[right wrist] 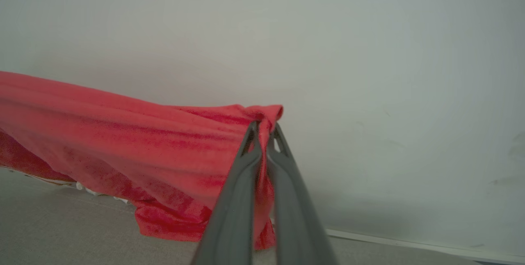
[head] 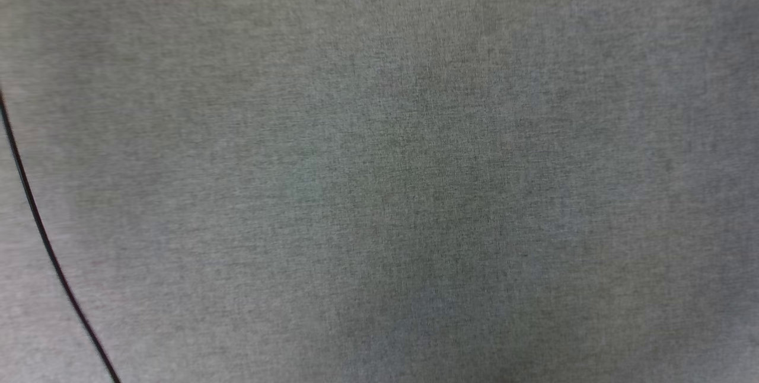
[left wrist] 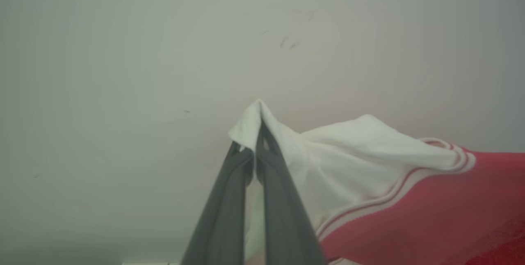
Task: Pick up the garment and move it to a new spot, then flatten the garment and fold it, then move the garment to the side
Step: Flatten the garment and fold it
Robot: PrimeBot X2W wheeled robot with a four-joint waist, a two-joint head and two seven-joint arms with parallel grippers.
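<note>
The garment (left wrist: pixel 410 183) is up in the air, stretched between the two arms before a pale wall (left wrist: pixel 164 51). Its lower part hangs over the grey cloth surface (right wrist: pixel 61 232); whether it touches there I cannot tell. The left gripper (left wrist: pixel 250 142) is pinched tight on the white sleeve. The right gripper (right wrist: pixel 265 127) is pinched tight on a bunched red edge.

I judge this to be the first step, lifting and moving. Next, the arms should carry it to the new spot and lower it while keeping it spread, so it lands flat.
</note>
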